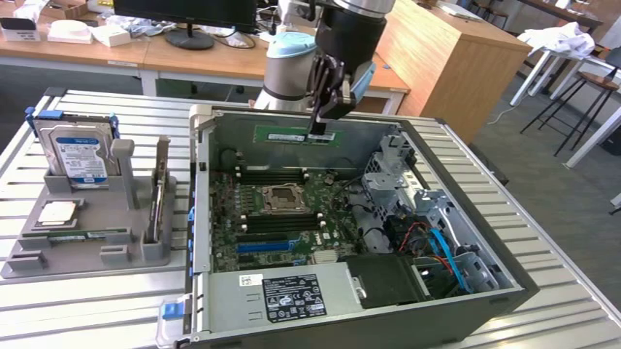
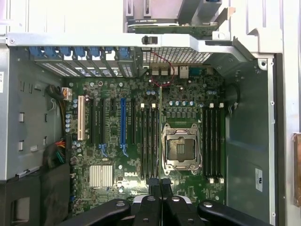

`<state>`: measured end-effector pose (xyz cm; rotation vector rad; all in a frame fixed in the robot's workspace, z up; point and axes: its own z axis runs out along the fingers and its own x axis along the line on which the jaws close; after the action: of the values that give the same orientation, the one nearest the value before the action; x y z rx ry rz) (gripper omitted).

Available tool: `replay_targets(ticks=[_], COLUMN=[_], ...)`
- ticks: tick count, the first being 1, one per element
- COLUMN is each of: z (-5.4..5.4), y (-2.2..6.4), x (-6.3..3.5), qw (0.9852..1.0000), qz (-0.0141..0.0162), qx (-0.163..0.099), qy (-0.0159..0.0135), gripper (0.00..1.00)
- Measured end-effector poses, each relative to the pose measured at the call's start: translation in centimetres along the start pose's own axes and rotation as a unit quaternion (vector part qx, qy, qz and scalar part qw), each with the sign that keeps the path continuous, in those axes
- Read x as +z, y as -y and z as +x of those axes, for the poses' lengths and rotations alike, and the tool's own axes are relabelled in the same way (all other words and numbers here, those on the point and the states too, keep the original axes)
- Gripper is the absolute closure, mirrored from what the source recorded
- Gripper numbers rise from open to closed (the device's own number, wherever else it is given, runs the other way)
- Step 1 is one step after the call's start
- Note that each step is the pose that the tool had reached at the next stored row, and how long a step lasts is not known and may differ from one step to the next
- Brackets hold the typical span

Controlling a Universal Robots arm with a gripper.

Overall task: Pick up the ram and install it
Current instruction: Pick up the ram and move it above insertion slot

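Note:
The ram [image 1: 286, 135] is a long green stick with a pale label, hanging level over the far side of the open computer case [image 1: 505, 283]. My gripper [image 1: 318, 133] is shut on it near the end toward the exterior view's right. In the wrist view the ram [image 2: 160, 127] shows edge-on as a thin line running out from my black fingertips [image 2: 153, 186]. It hangs above the motherboard [image 2: 108, 155], over the black memory slots [image 2: 149, 141] beside the processor socket [image 2: 179, 148]. The stick is well above the board and touches no slot.
A grey holder [image 1: 29, 262] at the exterior view's left carries a hard drive [image 1: 81, 156], a processor chip [image 1: 57, 212], an upright card [image 1: 156, 200] and another green stick [image 1: 83, 236]. Drive cages and cables [image 1: 427, 225] crowd the case's right side; the power supply [image 1: 291, 294] lies at its near edge.

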<state>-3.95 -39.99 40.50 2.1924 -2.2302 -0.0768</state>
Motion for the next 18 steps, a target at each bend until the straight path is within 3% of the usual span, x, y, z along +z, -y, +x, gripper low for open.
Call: replay_targets(ticks=[18], z=[0.0], y=[0.08], x=[1.75], qw=[1.0], qz=[0.0001], qx=[0.0], qy=[0.0], gripper=[0.89])
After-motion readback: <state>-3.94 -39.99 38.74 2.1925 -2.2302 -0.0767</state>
